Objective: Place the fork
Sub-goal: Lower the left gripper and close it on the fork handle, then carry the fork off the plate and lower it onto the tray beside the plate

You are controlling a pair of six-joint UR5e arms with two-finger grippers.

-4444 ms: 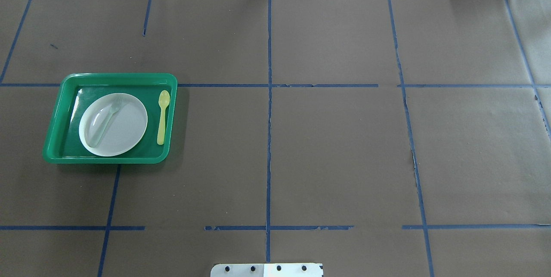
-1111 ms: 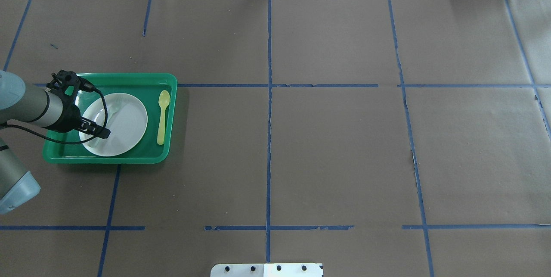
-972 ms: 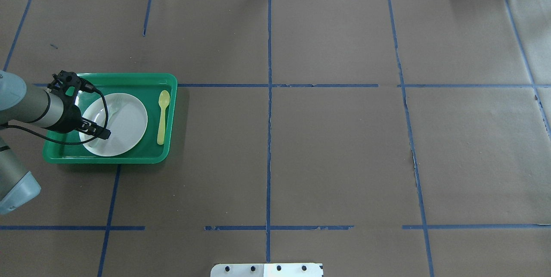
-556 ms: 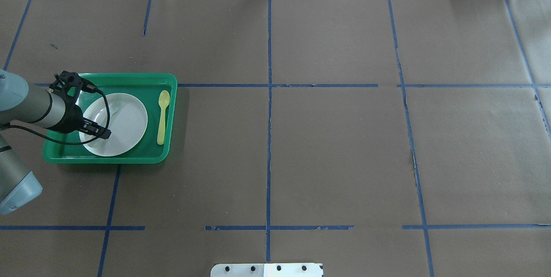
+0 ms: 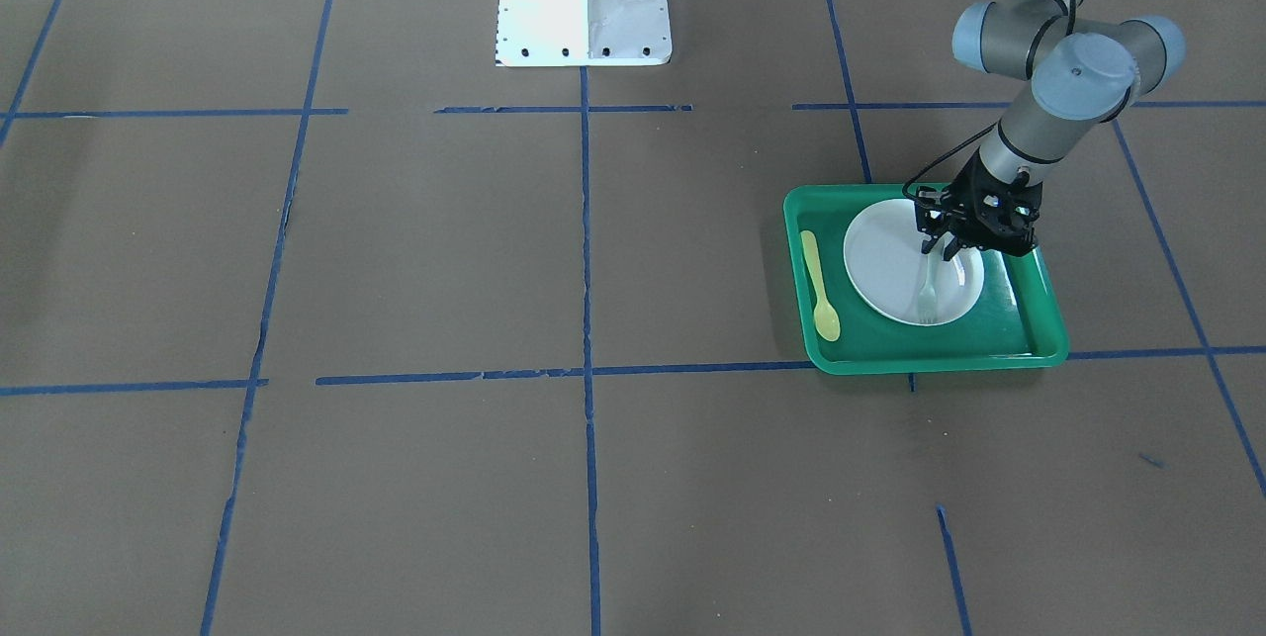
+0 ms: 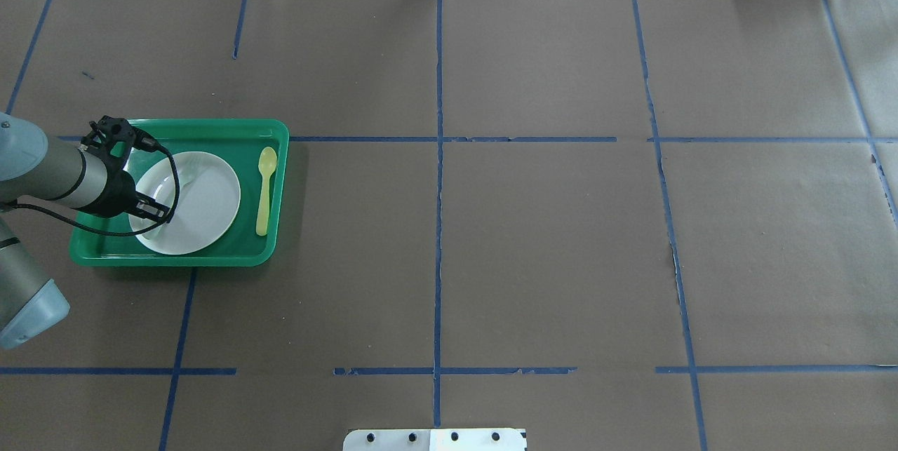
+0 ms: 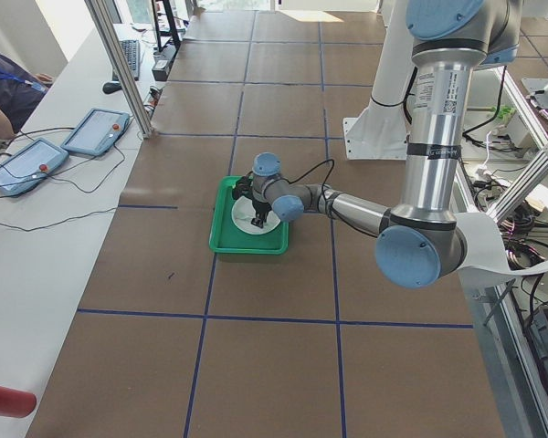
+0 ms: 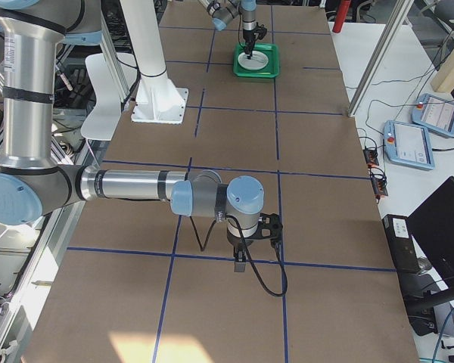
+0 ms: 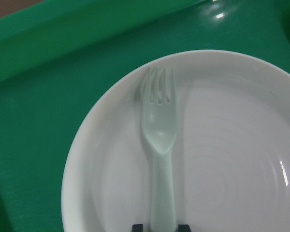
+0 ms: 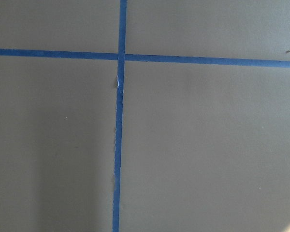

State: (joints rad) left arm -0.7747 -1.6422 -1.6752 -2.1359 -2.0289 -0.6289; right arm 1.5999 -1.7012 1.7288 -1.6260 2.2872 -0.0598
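Observation:
The pale translucent fork [image 9: 159,130] lies on the white plate [image 9: 232,145] inside the green tray [image 6: 210,130]. Its tines point to the far side of the overhead view [image 6: 186,172]. My left gripper [image 9: 160,227] is low over the plate's near left part, its two fingertips closing on either side of the fork's handle. In the front-facing view the left gripper [image 5: 940,255] stands on the handle end of the fork [image 5: 928,295]. My right gripper [image 8: 242,265] hangs over bare table far from the tray; I cannot tell whether it is open or shut.
A yellow spoon [image 6: 264,191] lies in the tray right of the plate [image 6: 210,205]. The tray sits on the left part of the brown table with blue tape lines [image 6: 438,226]. The robot's base plate [image 6: 435,439] is at the near edge.
My left arm came in over the tray. In the last second its gripper began closing at the fork's handle. The fork and plate have not moved.

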